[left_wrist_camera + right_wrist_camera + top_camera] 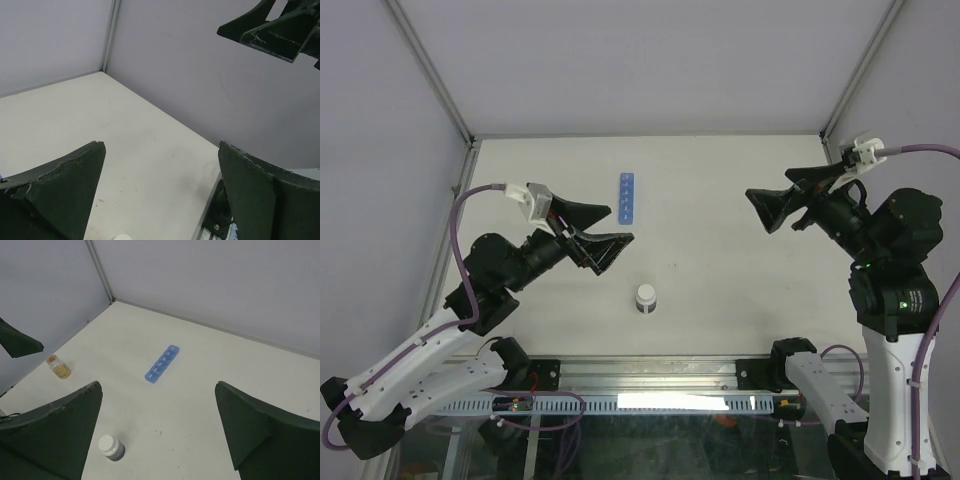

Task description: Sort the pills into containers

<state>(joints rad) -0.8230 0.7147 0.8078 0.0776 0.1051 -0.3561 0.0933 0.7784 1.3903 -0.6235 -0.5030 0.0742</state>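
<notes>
1. The left claw (pixel 620 224) and right claw (pixel 760 212) both gape wide and empty, flanking the blue pill organiser (pixel 626 197) on the bench (pixel 720 270).
2. Amber pills (pixel 61 371) sit in a small clear jar (pixel 58 366) left of the organiser, near the left claw.
3. Organiser contents: cannot tell.

Light was soft, even and fairly bright, falling from above. The white table (pixel 720 250) showed pale without glare; the walls (pixel 620 60) took a cool lilac-grey cast. Shadows were faint, only a small soft one at the white-capped vial (pixel 646 297). A strip on the front rail (pixel 675 402) burned out to white. In the wrist views the black fingers (pixel 55 200) of the left gripper (pixel 161 147) and right gripper (pixel 159 385) read as dark, slightly soft masses, while the blue pill organiser (pixel 162 364) was sharp.
</notes>
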